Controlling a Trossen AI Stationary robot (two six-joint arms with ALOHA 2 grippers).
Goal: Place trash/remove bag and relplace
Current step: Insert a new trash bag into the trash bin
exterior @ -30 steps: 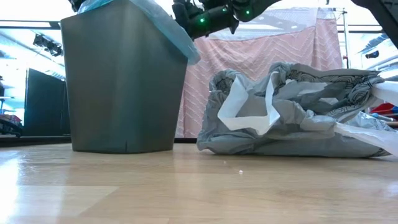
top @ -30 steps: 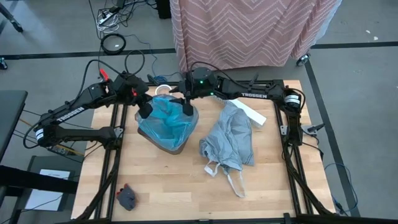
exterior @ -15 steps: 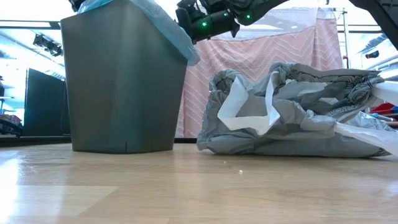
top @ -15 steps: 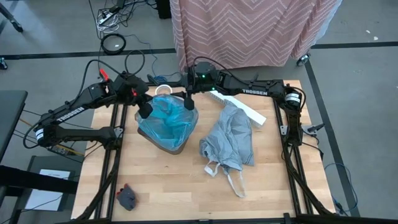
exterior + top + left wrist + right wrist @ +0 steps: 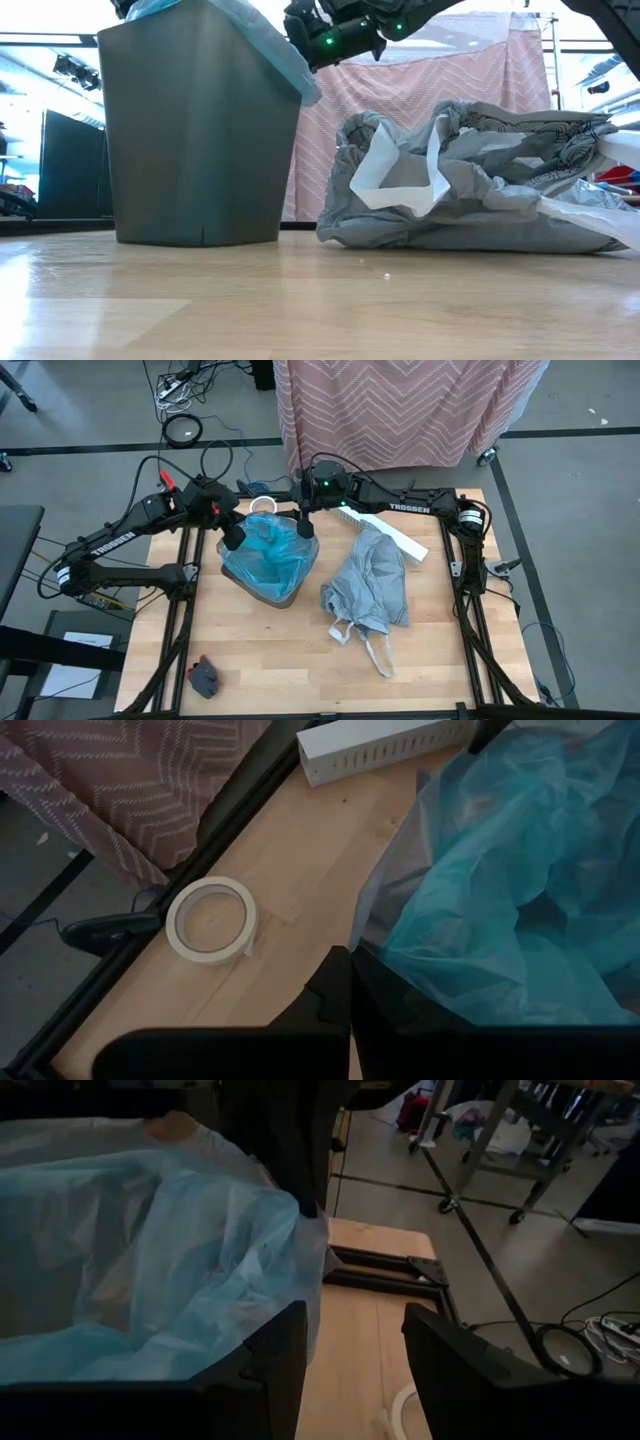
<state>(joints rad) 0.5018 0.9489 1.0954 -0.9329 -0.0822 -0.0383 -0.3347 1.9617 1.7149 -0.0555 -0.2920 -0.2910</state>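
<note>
The left pincer (image 5: pixel 232 538) is clamped on the turquoise bag (image 5: pixel 268 552) at the bin's (image 5: pixel 200 140) nine o'clock rim; the right pincer (image 5: pixel 303 526), half open, hovers at three o'clock, likely to spread it. The grey bag (image 5: pixel 372 585) lies beside the bin on the surface (image 5: pixel 300 660).

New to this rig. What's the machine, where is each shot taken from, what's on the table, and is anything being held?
It is a two-arm table robot, each arm ending in a two-finger gripper. One shot looks straight down, one looks level from the tabletop, and one comes from each wrist.

On the table stands a grey bin with a blue bag draped inside. Beside it lies the old grey bag, crumpled, with a long white box at the back. A white tape ring lies behind the bin, and a small dark object sits near the front edge.

The left gripper is shut on the blue bag's edge at the bin's left rim. The right gripper is open at the right rim, one finger inside the bag and one outside, not visibly clamping it.
</note>
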